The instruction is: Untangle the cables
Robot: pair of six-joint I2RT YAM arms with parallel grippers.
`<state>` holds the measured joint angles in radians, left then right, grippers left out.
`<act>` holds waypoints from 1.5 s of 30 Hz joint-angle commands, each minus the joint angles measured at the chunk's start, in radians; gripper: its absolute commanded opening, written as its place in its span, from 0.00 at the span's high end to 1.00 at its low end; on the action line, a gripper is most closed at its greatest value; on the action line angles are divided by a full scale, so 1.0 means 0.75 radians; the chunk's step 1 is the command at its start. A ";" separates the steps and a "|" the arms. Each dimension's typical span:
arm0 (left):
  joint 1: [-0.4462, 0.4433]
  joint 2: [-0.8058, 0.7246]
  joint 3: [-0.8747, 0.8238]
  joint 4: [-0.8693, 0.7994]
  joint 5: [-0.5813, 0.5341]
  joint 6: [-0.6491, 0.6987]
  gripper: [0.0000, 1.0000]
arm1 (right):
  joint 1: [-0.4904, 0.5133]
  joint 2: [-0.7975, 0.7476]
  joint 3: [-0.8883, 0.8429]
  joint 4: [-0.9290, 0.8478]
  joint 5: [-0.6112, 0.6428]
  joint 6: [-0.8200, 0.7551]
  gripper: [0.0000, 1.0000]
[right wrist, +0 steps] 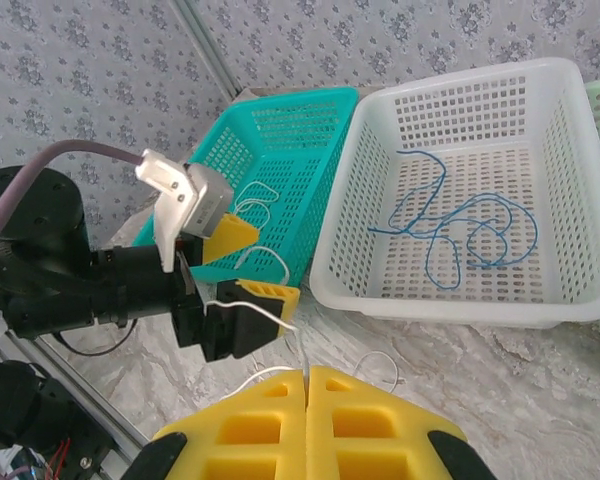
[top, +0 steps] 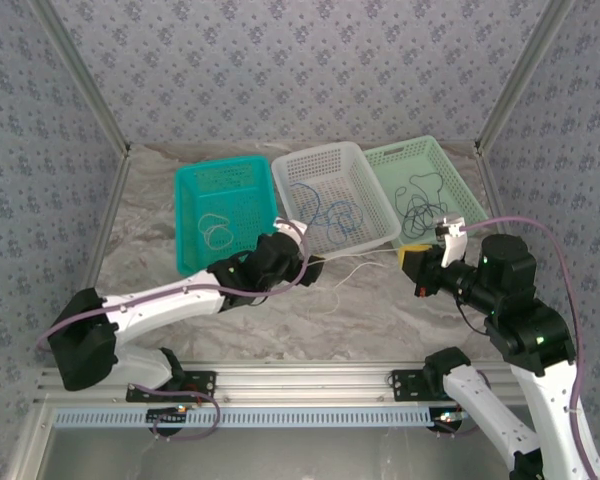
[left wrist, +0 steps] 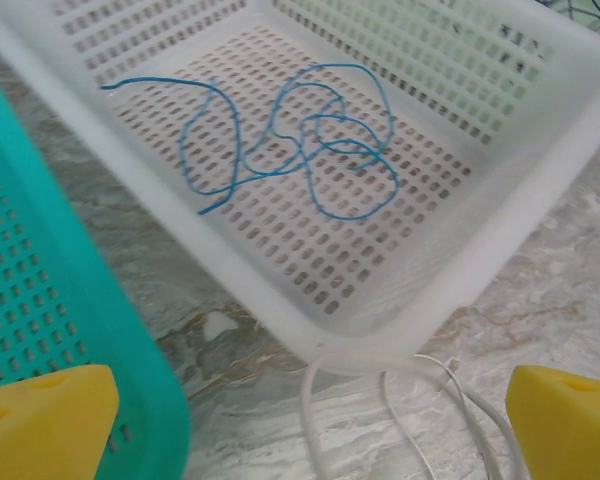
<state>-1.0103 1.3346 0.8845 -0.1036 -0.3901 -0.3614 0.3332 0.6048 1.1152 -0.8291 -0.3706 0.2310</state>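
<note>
My left claw (left wrist: pixel 308 425) gapes wide and empty over the pale cable (left wrist: pixel 307 410) on the table (left wrist: pixel 570 290), just before the white basket (left wrist: pixel 570 110) holding the blue cable (left wrist: pixel 320 150). My right claw (right wrist: pixel 305 378) is shut, seemingly empty. Next I'd pinch that thin strand low.

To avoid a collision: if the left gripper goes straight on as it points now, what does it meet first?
The left gripper would probably meet the pale cable lying between its open fingers, then the white basket at its near wall; depth is unclear.
</note>
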 commanded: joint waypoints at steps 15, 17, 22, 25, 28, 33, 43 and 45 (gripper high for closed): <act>-0.005 -0.396 -0.098 -0.266 -0.459 -0.095 0.05 | -0.043 -0.008 0.033 -0.050 0.045 -0.022 1.00; -0.003 -0.444 -0.130 -0.190 -0.440 -0.065 0.07 | -0.045 -0.003 0.021 -0.044 0.030 -0.022 1.00; 0.057 -0.493 -0.118 -0.266 -0.439 -0.112 0.05 | -0.057 -0.001 0.053 -0.074 0.090 -0.045 1.00; 0.087 -0.497 -0.107 -0.347 -0.433 -0.128 0.03 | -0.065 0.009 0.083 -0.099 0.090 -0.058 1.00; 0.095 -0.501 -0.102 -0.382 -0.430 -0.138 0.02 | -0.070 0.020 0.090 -0.097 0.056 -0.053 1.00; 0.095 -0.511 -0.124 -0.272 -0.316 -0.089 0.02 | -0.072 0.022 0.049 -0.025 -0.008 -0.031 1.00; 0.023 -0.335 -0.172 0.006 0.151 0.045 0.05 | -0.070 0.036 0.024 0.061 -0.020 0.038 1.00; -0.010 -0.277 -0.161 0.023 0.218 0.069 0.07 | -0.072 0.041 0.028 0.059 -0.018 0.040 1.00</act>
<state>-0.9882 1.0878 0.7689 -0.1539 -0.3462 -0.3550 0.2855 0.6315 1.1339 -0.8150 -0.3649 0.2428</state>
